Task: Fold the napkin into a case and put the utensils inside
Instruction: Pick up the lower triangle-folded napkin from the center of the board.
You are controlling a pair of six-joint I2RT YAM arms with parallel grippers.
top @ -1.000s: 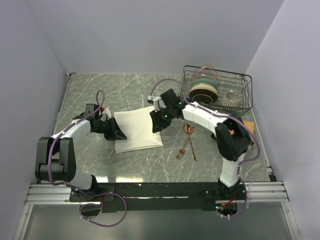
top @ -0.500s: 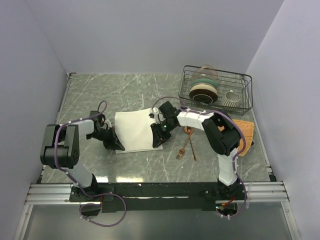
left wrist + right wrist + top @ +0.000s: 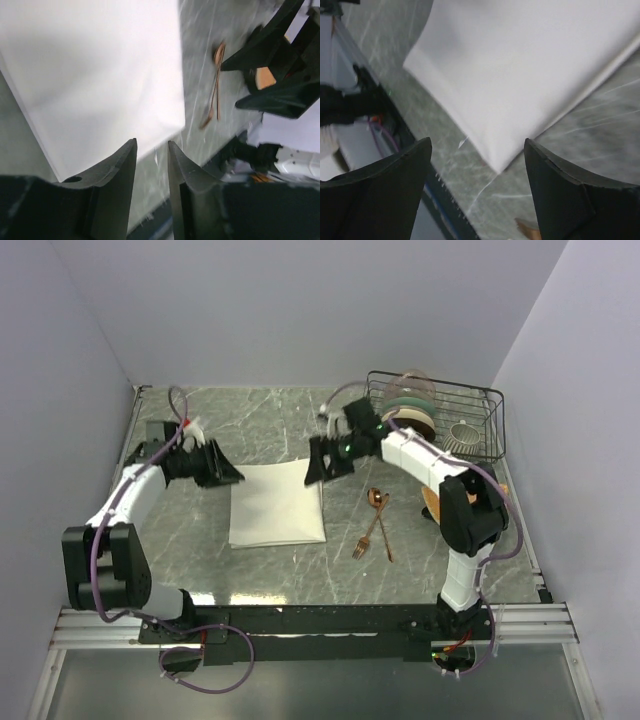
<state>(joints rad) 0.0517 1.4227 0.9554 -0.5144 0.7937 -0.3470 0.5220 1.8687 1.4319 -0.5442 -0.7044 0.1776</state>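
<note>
Both arms have just let go of the napkin (image 3: pixel 275 502) and risen clear of it. A second ago the left pincer (image 3: pixel 232 476) and the right pincer (image 3: pixel 314 472) were held above the cloth's left and right sides, and half a second ago they were working down at its near corners. Now they hang above its two far corners.

The left pincer's jaws stand a little apart with nothing between them. The right pincer's jaws are spread wide and are also empty.

The napkin lies flat on the marble-patterned table (image 3: pixel 280 420), in the middle and a little to the left. It forms a broad, roughly square-cornered shape, and the wrist views show a doubled edge. One fold therefore looks finished and released, but the cloth is still much wider than a slim case, so more folding probably lies ahead.

The napkin sits below and between the two pincers, and neither one touches it. The copper fork (image 3: pixel 365 537) and spoon (image 3: pixel 376 498) lie crossed on the table just to the right of the napkin. They are on the near side of the right pincer, untouched and not yet tucked in.
</note>
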